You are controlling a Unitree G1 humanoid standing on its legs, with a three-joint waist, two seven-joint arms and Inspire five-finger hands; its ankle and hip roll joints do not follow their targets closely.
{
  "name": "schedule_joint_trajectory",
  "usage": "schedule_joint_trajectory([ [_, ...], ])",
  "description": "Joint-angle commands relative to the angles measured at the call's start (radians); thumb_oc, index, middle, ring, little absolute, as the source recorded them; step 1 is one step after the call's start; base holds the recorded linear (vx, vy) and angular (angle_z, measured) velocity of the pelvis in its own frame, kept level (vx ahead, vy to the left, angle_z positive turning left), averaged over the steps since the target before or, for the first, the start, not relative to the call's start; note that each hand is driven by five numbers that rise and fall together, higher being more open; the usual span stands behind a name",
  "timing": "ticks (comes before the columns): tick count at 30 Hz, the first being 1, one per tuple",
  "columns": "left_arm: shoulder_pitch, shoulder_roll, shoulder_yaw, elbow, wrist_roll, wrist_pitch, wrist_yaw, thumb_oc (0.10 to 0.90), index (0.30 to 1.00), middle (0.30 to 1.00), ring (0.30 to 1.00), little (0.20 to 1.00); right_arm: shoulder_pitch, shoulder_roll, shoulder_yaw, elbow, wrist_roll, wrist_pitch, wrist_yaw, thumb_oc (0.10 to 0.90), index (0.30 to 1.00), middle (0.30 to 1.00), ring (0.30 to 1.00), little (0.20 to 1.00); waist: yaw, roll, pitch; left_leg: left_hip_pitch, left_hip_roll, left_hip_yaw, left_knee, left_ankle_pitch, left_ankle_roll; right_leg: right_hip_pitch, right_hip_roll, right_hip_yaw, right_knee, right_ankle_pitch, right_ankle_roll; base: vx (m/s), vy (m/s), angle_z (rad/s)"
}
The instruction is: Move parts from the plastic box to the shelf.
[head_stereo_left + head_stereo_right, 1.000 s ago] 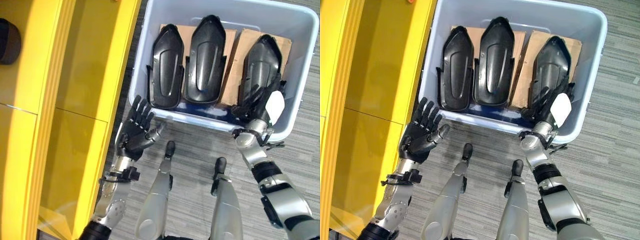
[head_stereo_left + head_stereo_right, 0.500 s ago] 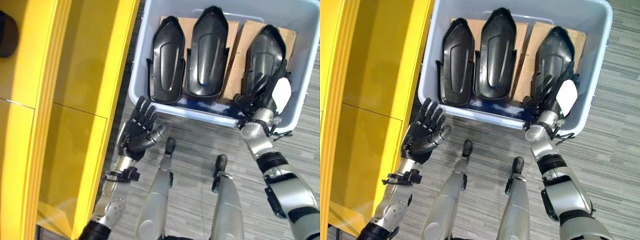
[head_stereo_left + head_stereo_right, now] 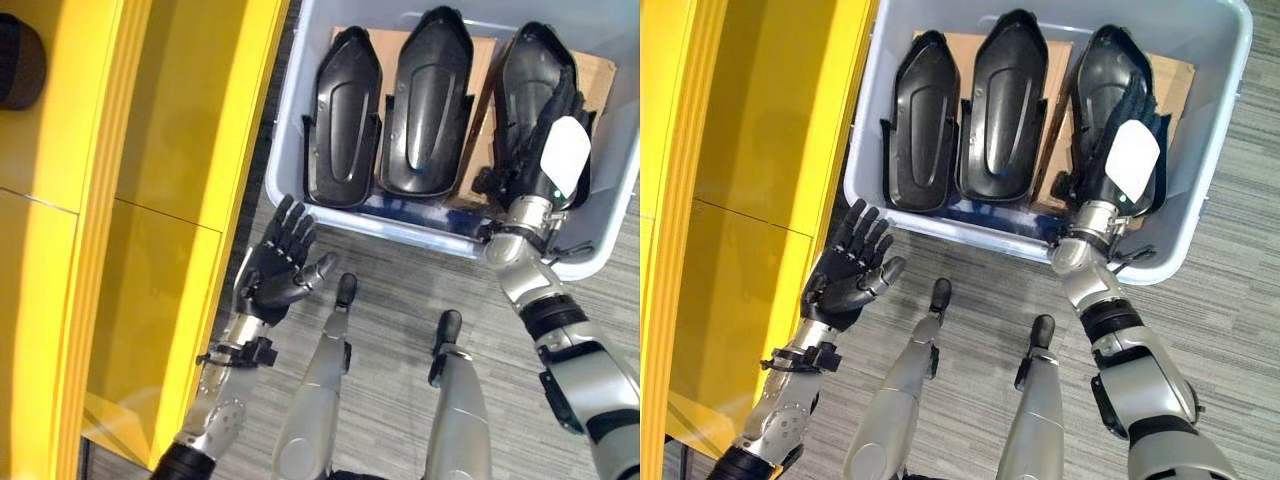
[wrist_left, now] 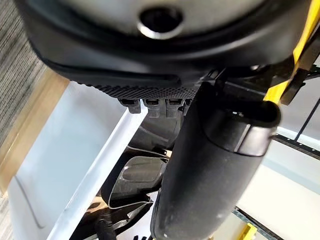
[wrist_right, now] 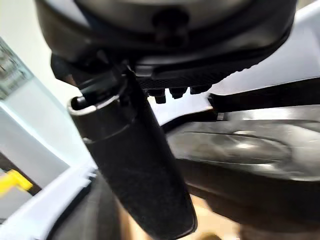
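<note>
Right hand: the right hand (image 3: 545, 165) lies over the right-hand part (image 3: 530, 90), at about 2 o'clock in the eye views. Fingers run along its top face; whether they have closed round an edge cannot be told from here.
Reason for placement: judged as the reach for a first pick, palm laid along the part's long axis to find a hold.
Left hand: the left hand (image 3: 280, 270) is held outside the box at 7 o'clock, palm up, fingers spread and released, holding nothing; probably waiting to support the part.
Parts: three black moulded parts lie side by side on cardboard (image 3: 478, 75) inside the plastic box (image 3: 400, 215), none lifted yet.
Shelf: yellow shelf (image 3: 170, 130) at 9 o'clock, just beside the box.
Surface: grey striped carpet floor (image 3: 390, 300).
</note>
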Motion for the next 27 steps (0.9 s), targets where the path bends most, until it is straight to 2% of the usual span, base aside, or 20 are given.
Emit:
schedule_joint_trajectory([
  [1,-0.004,0.002,0.0,-0.15,0.009,-0.071,-0.045,0.9,1.0,1.0,1.0,1.0,-0.141,-0.06,-0.01,-0.104,-0.059,-0.035,-0.06,0.9,1.0,1.0,1.0,1.0,0.012,0.053,-0.017,0.045,-0.062,0.069,0.054,-0.12,0.089,0.069,0.048,-0.042,-0.074,0.035,-0.078,0.0,0.0,0.0],
  [4,0.007,-0.001,-0.005,-0.156,0.008,-0.073,-0.049,0.9,1.0,1.0,1.0,1.0,-0.129,-0.045,-0.017,-0.175,-0.071,-0.034,-0.075,0.9,1.0,1.0,1.0,1.0,0.009,0.055,-0.017,0.056,-0.061,0.071,0.047,-0.119,0.089,0.079,0.049,-0.038,-0.08,0.035,-0.078,0.0,0.0,0.0],
  [9,0.02,0.0,0.002,-0.167,-0.016,-0.084,-0.089,0.9,1.0,1.0,1.0,1.0,-0.093,-0.009,-0.053,-0.339,-0.106,-0.106,-0.049,0.9,1.0,1.0,1.0,1.0,0.003,0.05,-0.017,0.072,-0.057,0.07,0.035,-0.114,0.089,0.094,0.055,-0.03,-0.097,0.045,-0.078,0.0,0.0,0.0],
  [12,0.023,-0.001,0.006,-0.178,-0.006,-0.098,-0.088,0.9,1.0,1.0,1.0,1.0,-0.064,0.009,-0.046,-0.478,-0.165,-0.1,-0.002,0.9,1.0,1.0,1.0,1.0,-0.007,0.045,-0.017,0.086,-0.054,0.072,0.026,-0.113,0.088,0.103,0.058,-0.021,-0.102,0.046,-0.076,0.0,0.0,0.0],
  [15,0.028,-0.001,0.02,-0.192,-0.003,-0.094,-0.082,0.9,1.0,1.0,1.0,1.0,0.006,0.014,-0.041,-0.618,-0.237,-0.127,0.073,0.9,1.0,1.0,1.0,1.0,-0.024,0.03,-0.017,0.105,-0.049,0.071,0.018,-0.114,0.086,0.12,0.061,-0.013,-0.113,0.05,-0.073,0.0,-0.013,-0.01],
  [16,0.032,0.002,0.029,-0.193,-0.018,-0.091,-0.091,0.9,1.0,1.0,1.0,1.0,0.038,0.008,-0.036,-0.663,-0.27,-0.121,0.126,0.9,1.0,1.0,1.0,1.0,-0.032,0.023,-0.017,0.116,-0.047,0.07,0.014,-0.115,0.085,0.129,0.062,-0.01,-0.119,0.05,-0.07,-0.02,-0.079,-0.11],
  [18,0.045,0.004,0.06,-0.195,-0.061,-0.08,-0.148,0.9,1.0,1.0,1.0,1.0,0.14,-0.036,-0.018,-0.749,-0.318,-0.155,0.281,0.9,1.0,1.0,1.0,1.0,-0.054,0.002,-0.017,0.135,-0.037,0.072,0.005,-0.118,0.082,0.148,0.067,-0.001,-0.137,0.056,-0.061,-0.04,-0.114,-0.13],
  [21,0.045,0.009,0.081,-0.197,-0.057,-0.078,-0.157,0.9,1.0,1.0,1.0,1.0,0.227,-0.091,0.018,-0.8,-0.346,-0.147,0.34,0.9,1.0,1.0,1.0,1.0,-0.071,-0.014,-0.017,0.149,-0.024,0.081,-0.006,-0.115,0.082,0.159,0.072,0.005,-0.146,0.061,-0.057,-0.03,-0.083,-0.11],
  [22,0.047,0.02,0.093,-0.2,-0.065,-0.085,-0.164,0.9,1.0,1.0,1.0,1.0,0.273,-0.118,0.02,-0.797,-0.304,-0.133,0.394,0.9,1.0,1.0,1.0,1.0,-0.082,-0.024,-0.017,0.156,-0.019,0.081,-0.007,-0.115,0.082,0.164,0.076,0.009,-0.15,0.063,-0.055,-0.05,-0.13,-0.16],
  [24,0.042,0.04,0.109,-0.184,-0.077,-0.098,-0.189,0.9,1.0,1.0,1.0,1.0,0.318,-0.156,0.035,-0.753,-0.271,-0.156,0.446,0.9,1.0,1.0,1.0,1.0,-0.092,-0.038,-0.017,0.163,-0.009,0.085,-0.018,-0.109,0.082,0.169,0.082,0.015,-0.163,0.069,-0.052,-0.08,-0.155,-0.11],
  [27,0.011,0.059,0.119,-0.159,-0.085,-0.095,-0.181,0.9,1.0,1.0,1.0,1.0,0.283,-0.216,0.099,-0.687,-0.277,-0.156,0.485,0.9,1.0,1.0,1.0,1.0,-0.088,-0.059,-0.017,0.18,0.008,0.08,-0.043,-0.095,0.079,0.185,0.094,0.015,-0.186,0.078,-0.048,-0.07,-0.186,-0.15],
])
